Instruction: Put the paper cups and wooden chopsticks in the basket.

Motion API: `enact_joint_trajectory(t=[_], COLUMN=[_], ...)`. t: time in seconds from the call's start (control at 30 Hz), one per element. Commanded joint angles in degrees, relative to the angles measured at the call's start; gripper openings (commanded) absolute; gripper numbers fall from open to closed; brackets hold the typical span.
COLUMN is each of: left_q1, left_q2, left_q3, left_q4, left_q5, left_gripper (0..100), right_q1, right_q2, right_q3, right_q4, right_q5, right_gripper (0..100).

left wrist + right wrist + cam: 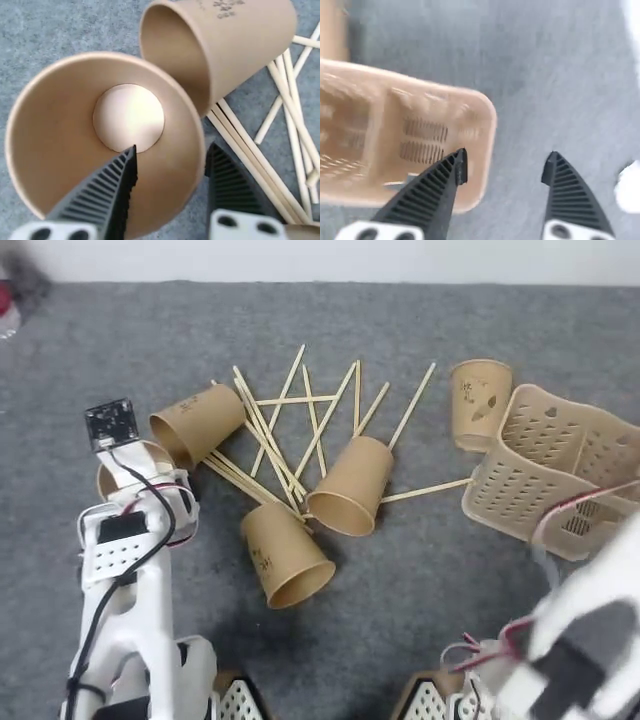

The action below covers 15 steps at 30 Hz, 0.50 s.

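My left pincer [172,149] is spread wide across the rim of an upright paper cup [60,150]. One finger reaches down inside it and the other sits outside its wall, and I cannot tell whether either one presses on it. Just beside it a tipped paper cup [235,45] lies on its side, with wooden chopsticks [290,115] running out from under it.

Farther along the grey tabletop [420,580], a third cup [352,485] and a fourth cup [285,558] lie on their sides among the scattered sticks. A fifth cup [480,400] lies just beside the basket [500,490]. My right pincer [507,154] is open too and grips nothing, hanging above one corner of the basket.
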Motion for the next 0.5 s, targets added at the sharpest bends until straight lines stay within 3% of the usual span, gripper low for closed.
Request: enact_joint_trajectory(t=[0.0, 0.27, 0.47], left_q1=[0.0, 3.8, 3.9], left_q2=[-3.0, -12.0, -12.0], left_q3=[-2.9, -19.0, -23.7], left_q4=[1.2, 24.4, 25.6], left_q5=[0.4, -5.7, -8.1], left_gripper=[22, 22, 22], right_q1=[-6.1, -10.0, -9.7], right_q2=[-11.8, -18.1, -18.5], right_q3=[-0.1, 0.4, 0.4], right_q4=[0.6, 8.0, 12.4], right_q5=[0.4, 0.4, 0.5], right_gripper=[22.7, 22.7, 22.7])
